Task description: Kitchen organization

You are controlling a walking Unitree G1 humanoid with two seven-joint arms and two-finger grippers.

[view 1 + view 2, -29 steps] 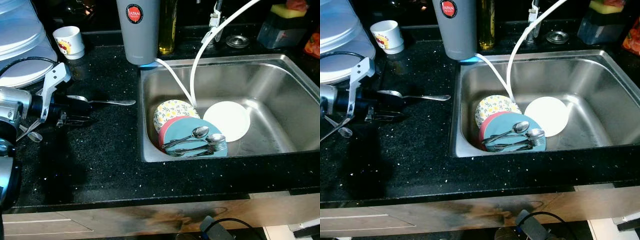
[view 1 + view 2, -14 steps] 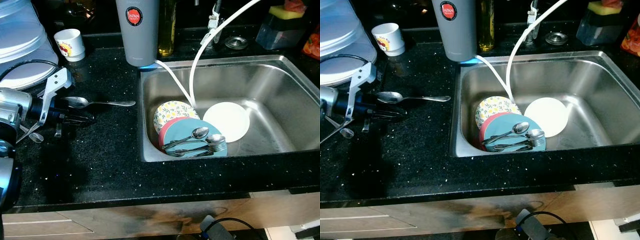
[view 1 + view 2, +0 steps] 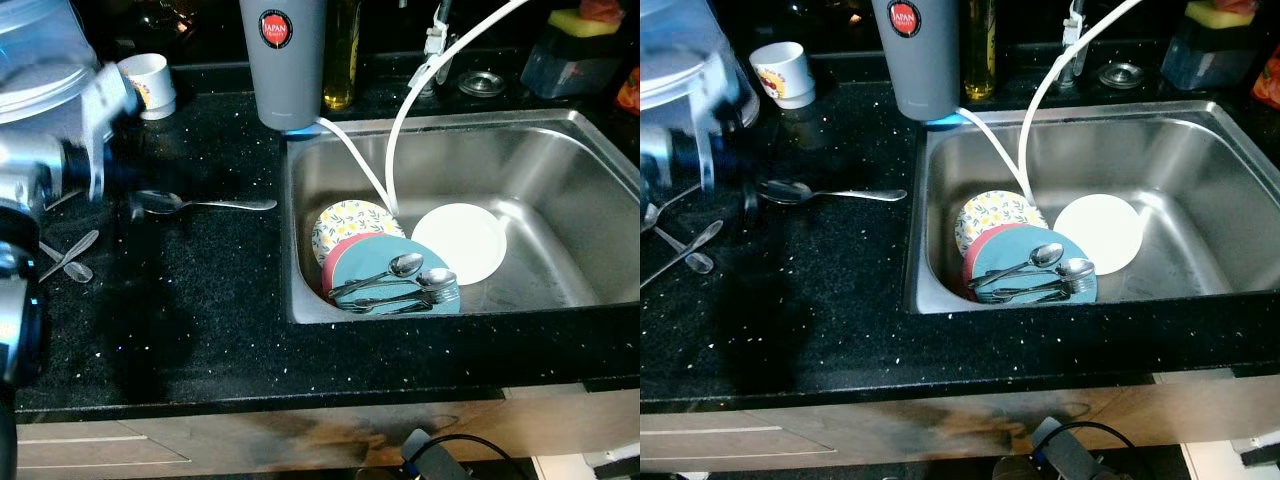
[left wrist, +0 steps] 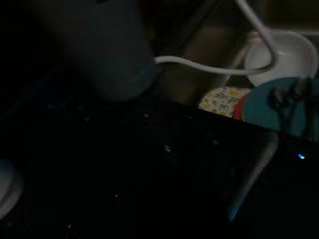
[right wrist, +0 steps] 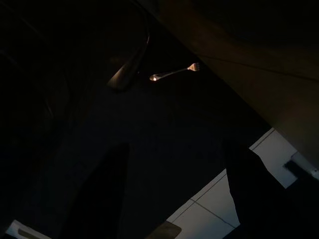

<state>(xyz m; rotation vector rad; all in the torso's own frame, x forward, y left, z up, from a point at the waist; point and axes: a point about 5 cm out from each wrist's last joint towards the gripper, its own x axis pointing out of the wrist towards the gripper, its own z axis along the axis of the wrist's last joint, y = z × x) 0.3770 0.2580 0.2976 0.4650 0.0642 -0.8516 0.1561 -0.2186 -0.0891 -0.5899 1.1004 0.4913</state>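
Note:
A silver spoon (image 3: 205, 203) lies on the black countertop (image 3: 200, 310) left of the steel sink (image 3: 560, 190). My left gripper (image 3: 122, 168) is a motion blur just above and behind the spoon's bowl, near the white cup (image 3: 150, 84). In the sink a floral plate (image 3: 348, 217), a pink plate and a teal plate (image 3: 370, 272) overlap. Several spoons and forks (image 3: 400, 285) rest on the teal plate, and a white plate (image 3: 462, 243) lies beside them. My right gripper (image 5: 174, 199) hangs idle over the floor, open.
Two more spoons (image 3: 68, 257) lie at the counter's left edge, by a clear lidded container (image 3: 40, 50). A grey canister (image 3: 290, 60), an oil bottle (image 3: 345, 55) and two white hoses (image 3: 400, 130) stand behind the sink. A sponge holder (image 3: 575, 50) sits at the back right.
My left arm has swung up and back from beside the spoon's bowl and is now blurred. The spoon stays on the counter. The camera has shifted slightly.

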